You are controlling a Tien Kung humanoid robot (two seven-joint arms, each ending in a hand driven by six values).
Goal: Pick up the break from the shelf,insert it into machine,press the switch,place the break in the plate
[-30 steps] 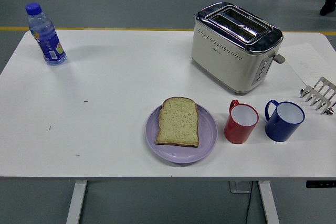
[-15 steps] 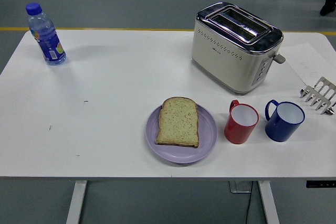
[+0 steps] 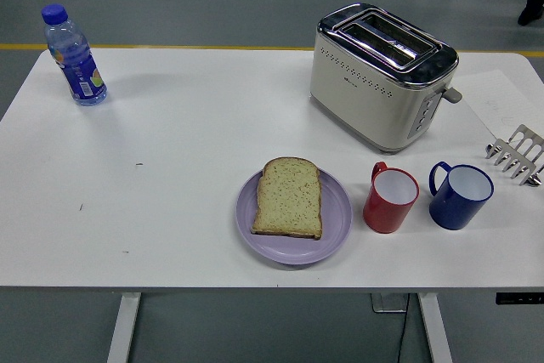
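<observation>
A slice of bread lies flat on a lilac plate near the table's front edge, a little right of centre. The cream and chrome toaster stands at the back right with both slots showing nothing inside and its lever on the right end. A silver toast rack sits at the right edge with no bread in it. Neither of my hands shows in the head view.
A red mug and a blue mug stand side by side right of the plate, in front of the toaster. A blue-capped water bottle stands at the back left corner.
</observation>
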